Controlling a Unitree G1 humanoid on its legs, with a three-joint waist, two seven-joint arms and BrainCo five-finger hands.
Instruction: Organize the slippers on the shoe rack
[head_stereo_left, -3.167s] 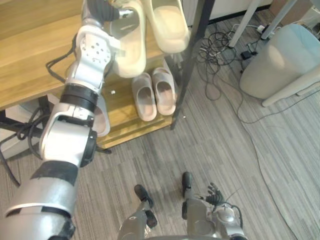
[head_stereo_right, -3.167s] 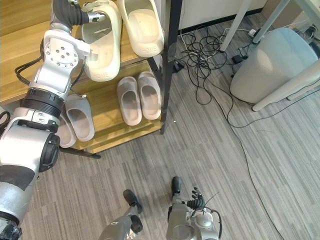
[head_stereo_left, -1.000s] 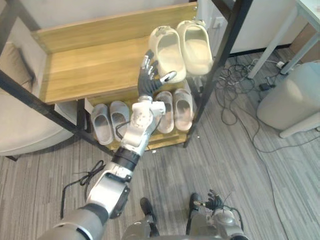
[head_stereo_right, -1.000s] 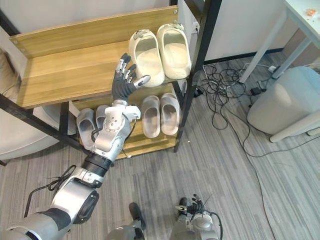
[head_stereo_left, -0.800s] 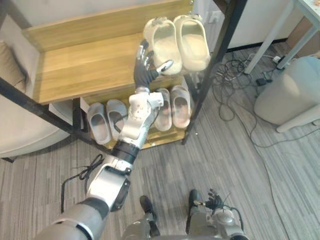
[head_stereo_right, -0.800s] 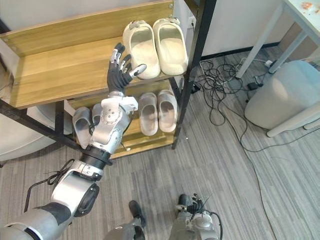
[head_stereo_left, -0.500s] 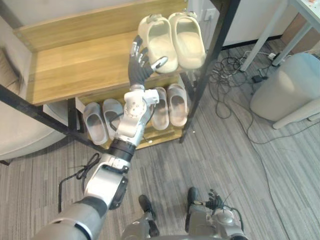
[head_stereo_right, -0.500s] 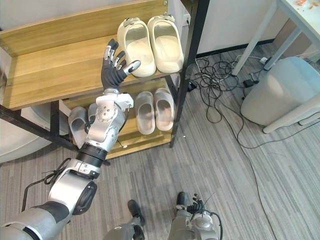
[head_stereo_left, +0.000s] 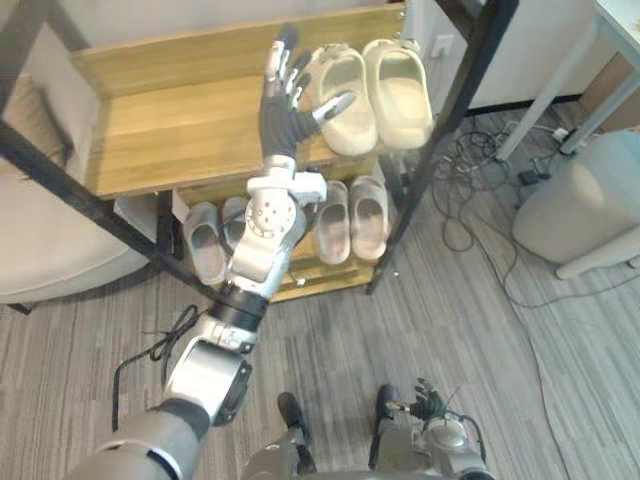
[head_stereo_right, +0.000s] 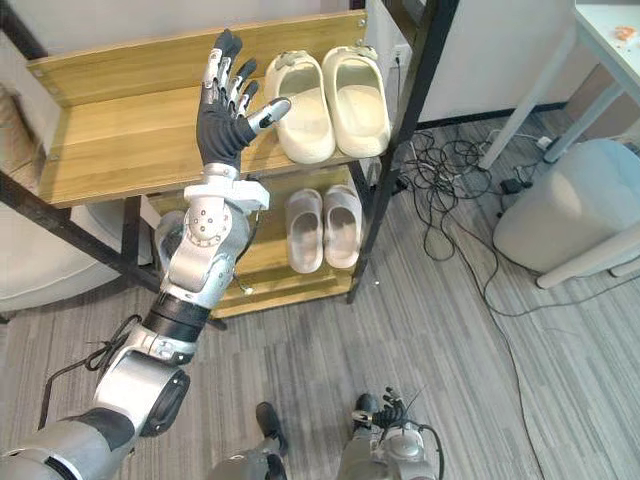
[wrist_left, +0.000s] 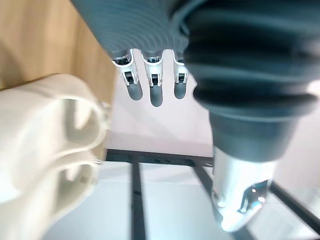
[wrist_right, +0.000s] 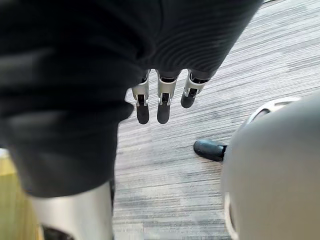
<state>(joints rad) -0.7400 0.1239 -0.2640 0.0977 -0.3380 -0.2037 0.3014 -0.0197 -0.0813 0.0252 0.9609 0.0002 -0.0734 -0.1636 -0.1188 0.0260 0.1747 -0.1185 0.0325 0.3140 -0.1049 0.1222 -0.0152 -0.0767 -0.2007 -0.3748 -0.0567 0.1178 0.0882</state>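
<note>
Two cream slippers (head_stereo_right: 355, 95) sit side by side at the right end of the top shelf of the shoe rack (head_stereo_right: 110, 150). Their toes point to the back, and the rest of that wooden shelf is bare. On the bottom shelf a pale pink pair (head_stereo_right: 305, 230) stands right under the cream ones. A grey pair (head_stereo_left: 205, 245) stands at the left end, partly hidden behind the left arm.

The left hand (head_stereo_right: 222, 120) is up over the top shelf, just left of the cream slippers. Its fingers (wrist_left: 152, 85) are straight and spread wide, and it holds nothing. The thumb (head_stereo_right: 270, 113) points at the nearer cream slipper. I cannot tell if it touches it.

The right hand (wrist_right: 163, 100) hangs low over the floor. Its fingers are straight and hold nothing.

A black post (head_stereo_right: 400, 140) of the rack stands just right of the slippers. Tangled cables (head_stereo_right: 440, 165) lie on the striped grey floor past it. A round grey tub (head_stereo_right: 565, 205) stands further right, near a white table leg (head_stereo_right: 520, 80). A beige seat (head_stereo_right: 40, 270) is at the rack's left.
</note>
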